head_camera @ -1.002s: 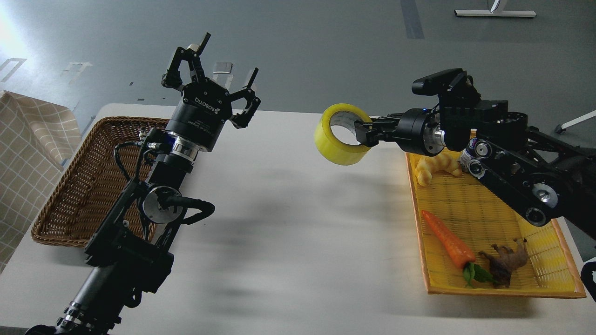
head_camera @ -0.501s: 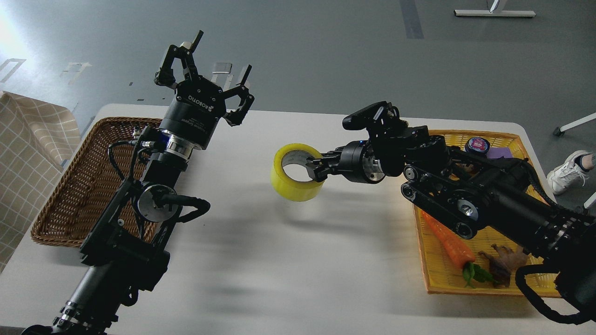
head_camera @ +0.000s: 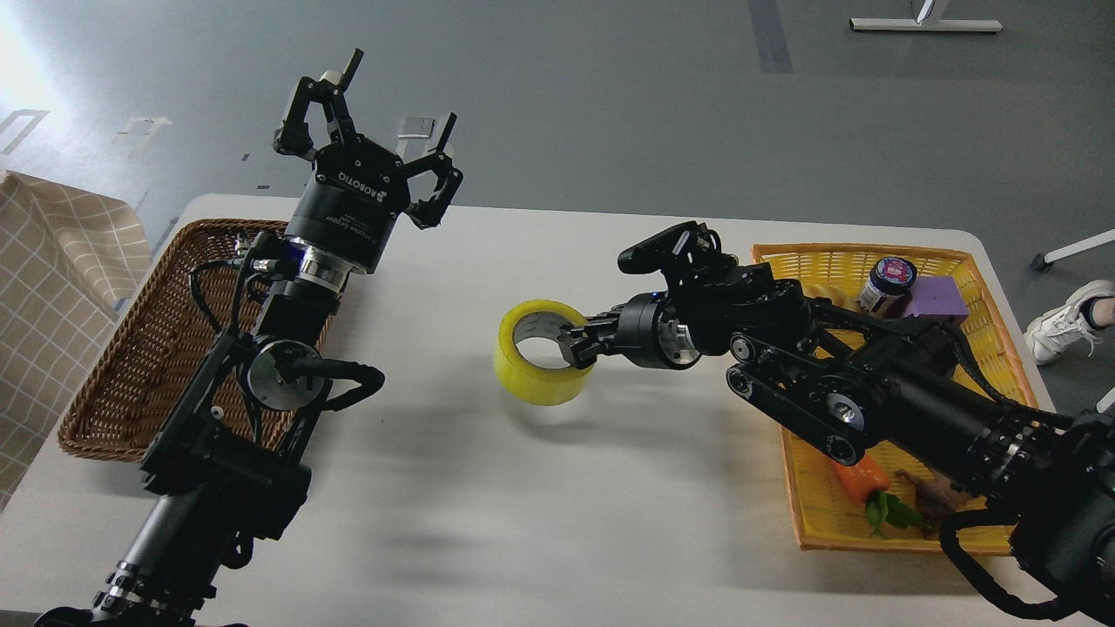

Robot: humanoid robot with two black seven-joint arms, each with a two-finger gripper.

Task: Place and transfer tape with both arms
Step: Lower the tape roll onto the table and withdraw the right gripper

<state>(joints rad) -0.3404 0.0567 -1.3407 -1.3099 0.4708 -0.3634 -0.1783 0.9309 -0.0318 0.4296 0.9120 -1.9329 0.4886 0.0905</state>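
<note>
A: Where do we have the tape (head_camera: 542,353) right now?

B: Near the middle of the white table (head_camera: 523,522), in our right gripper (head_camera: 572,342). The jaws pinch the right side of the roll's wall — one finger inside the grey-white core, the other on the yellow outside. The roll sits low over the tabletop with its shadow right under it; we cannot tell whether its bottom edge touches the surface.

A: And our left gripper (head_camera: 370,113)?

B: It is up at the far left, above the far edge of the table and well apart from the tape. Its fingers are spread wide, with nothing between them. The ROBOTIQ lettering on its body faces us.

A: What lies under our left arm (head_camera: 261,383)?

B: The brown wicker basket (head_camera: 131,348) at the left edge of the table; the arm crosses over its right side. Beside it, further left, we see a beige checked cloth (head_camera: 52,287).

A: And on the right?

B: The yellow tray (head_camera: 871,531) — our right arm (head_camera: 871,409) stretches across it toward the centre. At its far end stand a small jar with a dark lid (head_camera: 887,283) and a purple block (head_camera: 938,300), touching or just beside each other. At its near end we see an orange carrot (head_camera: 862,477) with green leaves and a brown object (head_camera: 928,496), both partly hidden by the arm.
</note>
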